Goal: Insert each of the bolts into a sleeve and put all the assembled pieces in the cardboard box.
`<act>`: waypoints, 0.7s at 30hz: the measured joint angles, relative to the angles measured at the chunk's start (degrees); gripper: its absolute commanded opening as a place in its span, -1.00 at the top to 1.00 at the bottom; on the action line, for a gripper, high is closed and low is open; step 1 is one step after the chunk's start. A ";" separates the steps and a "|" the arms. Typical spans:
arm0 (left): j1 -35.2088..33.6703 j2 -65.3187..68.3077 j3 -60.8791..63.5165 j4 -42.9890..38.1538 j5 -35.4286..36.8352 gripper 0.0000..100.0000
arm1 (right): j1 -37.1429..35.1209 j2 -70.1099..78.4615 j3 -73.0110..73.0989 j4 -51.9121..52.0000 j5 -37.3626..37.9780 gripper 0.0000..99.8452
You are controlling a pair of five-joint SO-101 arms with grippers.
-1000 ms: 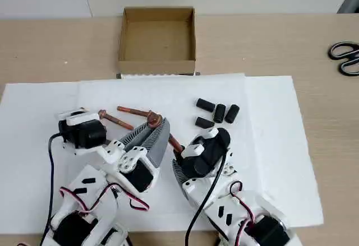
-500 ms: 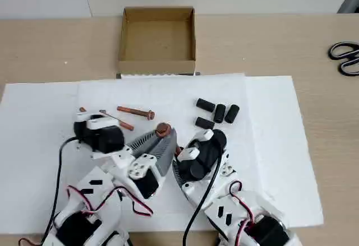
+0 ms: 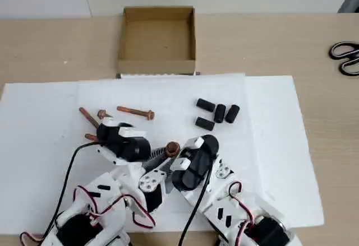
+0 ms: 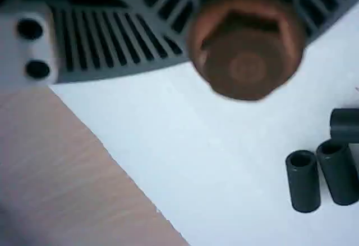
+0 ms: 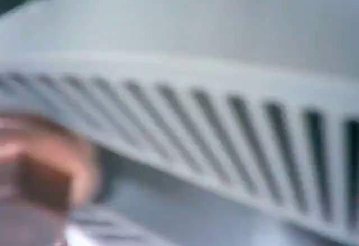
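One copper hex-headed bolt (image 4: pixel 247 50) sits clamped between ribbed grey fingers (image 4: pixel 126 44).

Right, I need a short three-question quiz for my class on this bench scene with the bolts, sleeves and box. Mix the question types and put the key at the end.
1. True or false: the box already holds an assembled piece.
2. How many sleeves lie loose on the paper? A) two B) four C) six
3. Fill in the gap: the left pincer is shut on a ____.

Key:
1. False. The box is empty.
2. B.
3. bolt. Its head points up at the high camera.
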 measured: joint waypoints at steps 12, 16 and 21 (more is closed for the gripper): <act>0.26 0.00 -0.09 0.97 -3.08 0.54 | 0.35 0.09 0.09 0.00 0.18 1.00; -0.18 -0.09 -0.18 1.76 -3.08 0.54 | 0.18 0.09 0.09 0.00 0.18 1.00; -5.36 0.79 0.09 2.46 -9.85 0.53 | 0.18 0.00 0.00 0.00 0.09 1.00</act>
